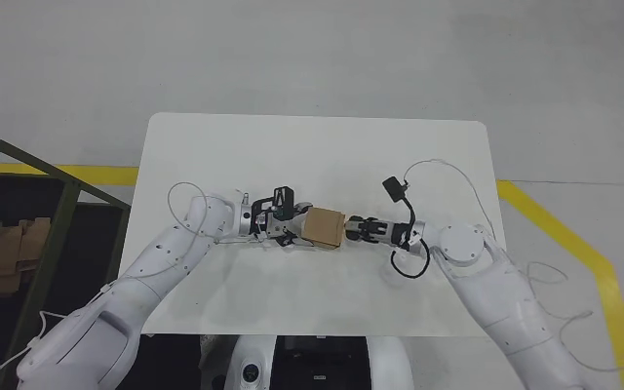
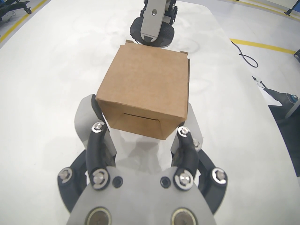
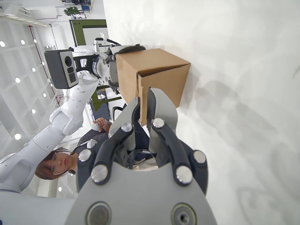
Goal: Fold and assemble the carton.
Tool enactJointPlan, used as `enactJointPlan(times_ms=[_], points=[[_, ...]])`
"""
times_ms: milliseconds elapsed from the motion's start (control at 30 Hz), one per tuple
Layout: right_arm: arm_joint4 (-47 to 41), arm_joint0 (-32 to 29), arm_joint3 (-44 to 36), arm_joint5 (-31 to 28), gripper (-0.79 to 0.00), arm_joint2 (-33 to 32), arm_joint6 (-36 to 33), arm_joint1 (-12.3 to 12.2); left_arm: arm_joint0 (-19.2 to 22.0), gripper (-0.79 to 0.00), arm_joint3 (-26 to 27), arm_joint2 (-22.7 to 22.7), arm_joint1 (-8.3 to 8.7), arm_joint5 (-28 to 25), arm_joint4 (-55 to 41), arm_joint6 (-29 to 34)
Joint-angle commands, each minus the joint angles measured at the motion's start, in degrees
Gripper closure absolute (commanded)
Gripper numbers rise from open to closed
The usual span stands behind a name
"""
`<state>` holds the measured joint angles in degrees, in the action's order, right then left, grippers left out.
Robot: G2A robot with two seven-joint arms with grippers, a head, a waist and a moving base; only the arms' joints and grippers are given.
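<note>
The carton (image 1: 322,227) is already up as a box. From where I stand it reads as a squared brown tube lying on its side in the middle of the table (image 1: 390,156), with straight walls and formed corners. I'd put the job somewhere past halfway. The end facing the left arm (image 1: 166,258) is closed, with a slitted panel across it. At the far end two small tabs (image 2: 184,53) poke up past the top edge, so that end doesn't look fully tucked. Closing that far end seems to be what is left.

The left arm lies in low from its side, with its wrist about level with the box. The left fingers (image 2: 84,115) are spread wide and clasp the carton at the closed end, one on each side wall. There is a shadow under that end, but I can't tell whether the box is lifted a touch or resting on the table.

The right arm (image 1: 487,283) comes in from the opposite side, so the two arms face each other end to end with the carton between them. The right fingers (image 3: 164,108) are drawn almost together, pinching a thin cardboard edge (image 3: 138,87) at a corner of that far end.
</note>
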<state>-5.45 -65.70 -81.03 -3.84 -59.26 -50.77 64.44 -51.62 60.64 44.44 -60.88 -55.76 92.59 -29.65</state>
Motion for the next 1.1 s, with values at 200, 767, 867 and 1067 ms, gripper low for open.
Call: enactJointPlan(times_ms=[200, 767, 867, 1067], points=[[-0.38, 2.58, 2.06, -0.05, 0.000, 2.57, -0.80, 0.83, -0.08, -0.591, 0.01, 0.17, 0.06, 0.16, -0.05, 0.16], [-0.03, -0.15, -0.21, -0.36, -0.031, -1.12, -1.02, -0.22, 0.14, -0.610, 0.30, 0.20, -0.07, 0.03, -0.55, 0.82], [0.21, -0.45, -0.85, 0.16, -0.034, -1.30, -1.41, -0.34, 0.22, -0.662, 0.31, 0.09, -0.17, 0.16, -0.72, 1.02], [-0.21, -1.46, -2.34, -1.78, -0.197, -2.63, -0.55, -0.63, 0.10, -0.785, 0.08, 0.56, 0.14, -1.86, -1.13, -1.63]])
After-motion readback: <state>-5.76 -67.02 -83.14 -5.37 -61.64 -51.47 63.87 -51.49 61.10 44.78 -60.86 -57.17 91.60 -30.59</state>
